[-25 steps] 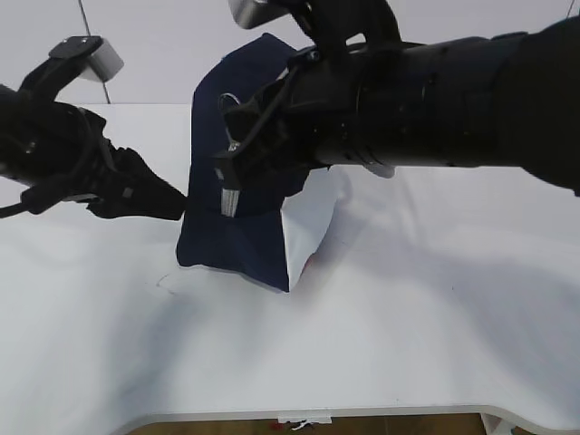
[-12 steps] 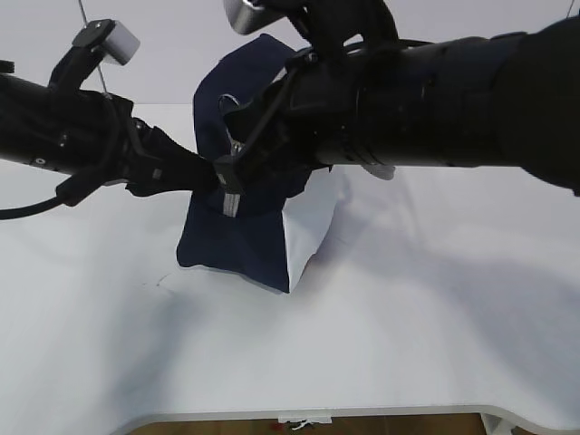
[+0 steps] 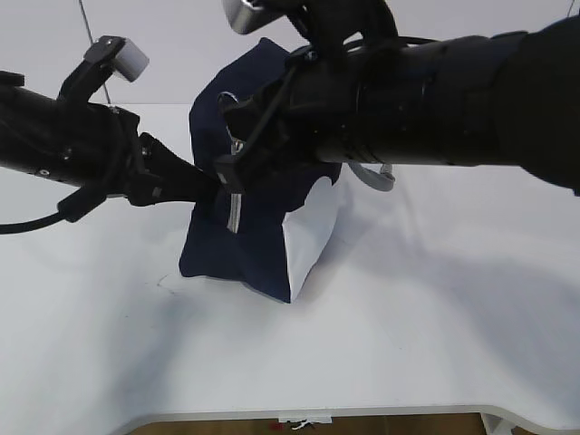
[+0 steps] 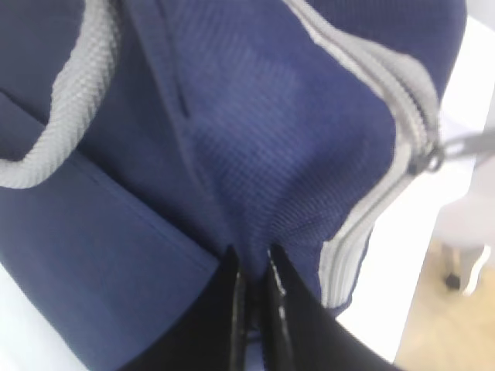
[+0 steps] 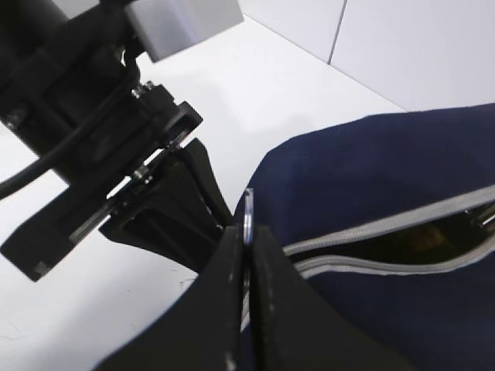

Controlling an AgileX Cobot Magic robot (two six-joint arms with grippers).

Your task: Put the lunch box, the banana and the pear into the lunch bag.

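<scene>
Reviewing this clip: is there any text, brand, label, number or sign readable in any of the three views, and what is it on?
None. No view shows readable text.
The lunch bag: plain navy fabric, grey zipper and white corner panel, no print or tag visible.
The left gripper and right gripper: black, no markings legible.
The table: bare white surface, nothing written.

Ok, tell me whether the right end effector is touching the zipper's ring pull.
Touching. In the right wrist view the right end effector is closed on the metal ring pull at the end of the lunch bag's zipper.

both arms crowd the lunch bag point(image 3: 237, 245); table point(image 3: 435, 317) rightward lies open.
</scene>
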